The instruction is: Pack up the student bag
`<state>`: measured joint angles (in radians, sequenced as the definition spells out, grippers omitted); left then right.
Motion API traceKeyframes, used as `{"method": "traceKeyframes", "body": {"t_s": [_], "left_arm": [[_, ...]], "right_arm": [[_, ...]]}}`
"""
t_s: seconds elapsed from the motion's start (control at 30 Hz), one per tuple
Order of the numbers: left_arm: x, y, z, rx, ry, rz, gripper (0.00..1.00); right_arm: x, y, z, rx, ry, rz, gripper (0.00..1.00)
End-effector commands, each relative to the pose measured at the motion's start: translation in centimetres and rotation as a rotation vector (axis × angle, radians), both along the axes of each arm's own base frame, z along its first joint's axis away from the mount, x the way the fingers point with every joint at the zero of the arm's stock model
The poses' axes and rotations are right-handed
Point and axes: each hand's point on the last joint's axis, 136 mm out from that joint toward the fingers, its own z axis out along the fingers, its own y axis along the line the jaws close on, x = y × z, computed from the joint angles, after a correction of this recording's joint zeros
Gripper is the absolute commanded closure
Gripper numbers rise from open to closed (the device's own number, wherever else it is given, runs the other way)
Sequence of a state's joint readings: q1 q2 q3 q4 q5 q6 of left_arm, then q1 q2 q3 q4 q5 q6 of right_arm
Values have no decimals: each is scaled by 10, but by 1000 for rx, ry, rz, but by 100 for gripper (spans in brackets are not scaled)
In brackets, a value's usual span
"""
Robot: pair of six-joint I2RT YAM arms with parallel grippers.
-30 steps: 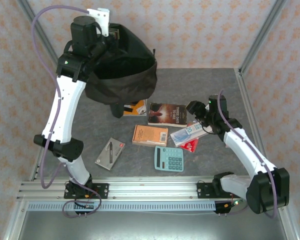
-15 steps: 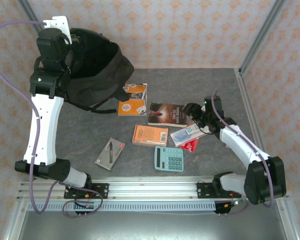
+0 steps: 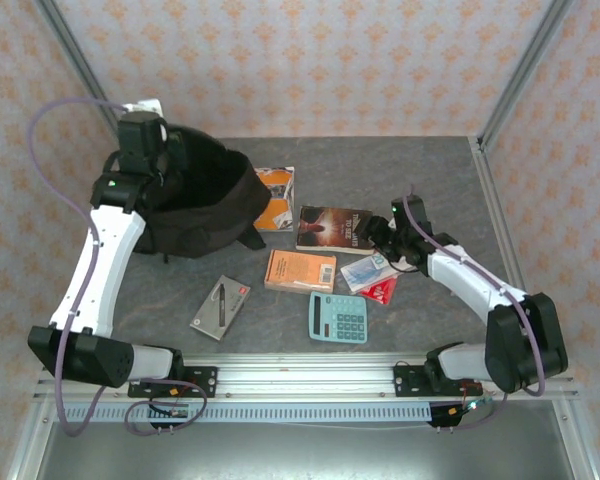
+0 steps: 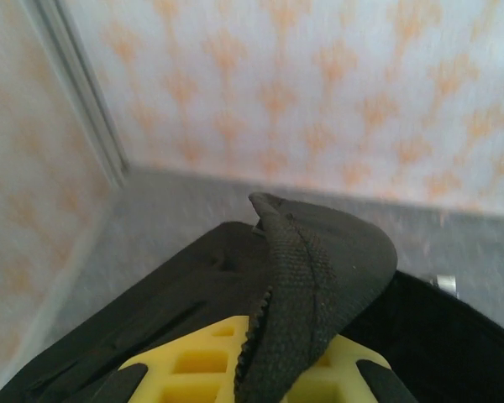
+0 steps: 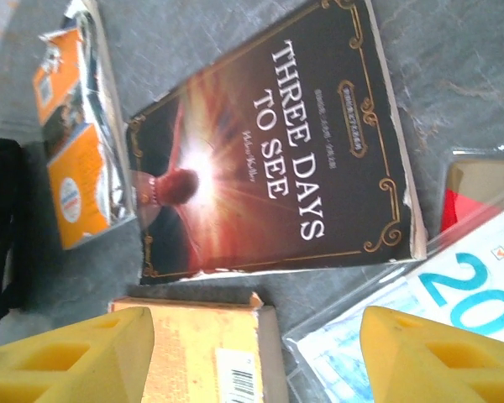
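There is one big black cloth student bag (image 3: 205, 195). There are three paper books: one orange and white book (image 3: 276, 192), one dark book (image 3: 335, 228) and one plain orange book (image 3: 300, 270), all behind the one blue-green plastic calculator (image 3: 338, 317). One flat grey box (image 3: 220, 307) lies to its left. One clear pack (image 3: 370, 270) and one red pack (image 3: 382, 291) lie by its right side.

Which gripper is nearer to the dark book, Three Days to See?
Right. The right gripper sits open at the book's right edge; the left gripper, shut on the student bag, is far off to the left.
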<state>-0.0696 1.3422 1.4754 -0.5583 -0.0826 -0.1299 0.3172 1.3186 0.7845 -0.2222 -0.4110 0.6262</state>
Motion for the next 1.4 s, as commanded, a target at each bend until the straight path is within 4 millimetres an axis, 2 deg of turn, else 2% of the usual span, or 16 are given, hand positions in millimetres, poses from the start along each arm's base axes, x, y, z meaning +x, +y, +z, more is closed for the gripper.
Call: {"method": "traceKeyframes", "body": {"t_s": [0.0, 0.13, 0.27, 0.4, 0.53, 0.67, 0.83, 1.0, 1.1, 1.2, 1.37], "left_arm": [[7, -22, -9, -180, -35, -55, 100], [4, -37, -34, -273, 21, -94, 100], [-4, -44, -53, -361, 36, -87, 100], [-10, -44, -65, -442, 24, -44, 100], [-5, -53, -69, -518, 18, -49, 100], [-2, -59, -71, -546, 30, -57, 100], [-2, -61, -76, -567, 30, -55, 100], [-2, -61, -80, -574, 35, -52, 100], [-4, -58, -81, -560, 37, -40, 100], [-5, -55, -81, -549, 28, -25, 100], [-4, -52, -80, -538, 30, -16, 100]], "right_arm": [[-2, -9, 0, -97, 26, 8, 35], [-14, -2, 1, -169, 53, 71, 34], [-32, -1, 1, -374, 113, 118, 34], [-56, 24, 0, -429, 153, 236, 39], [-77, 47, -1, -489, 189, 291, 43], [-99, 72, -4, -622, 239, 337, 46], [-119, 96, -22, -677, 299, 371, 41], [-139, 130, -39, -642, 311, 546, 36], [-140, 120, -43, -743, 348, 486, 36], [-143, 108, -48, -794, 411, 376, 41], [-156, 110, -58, -799, 472, 316, 46]]}}
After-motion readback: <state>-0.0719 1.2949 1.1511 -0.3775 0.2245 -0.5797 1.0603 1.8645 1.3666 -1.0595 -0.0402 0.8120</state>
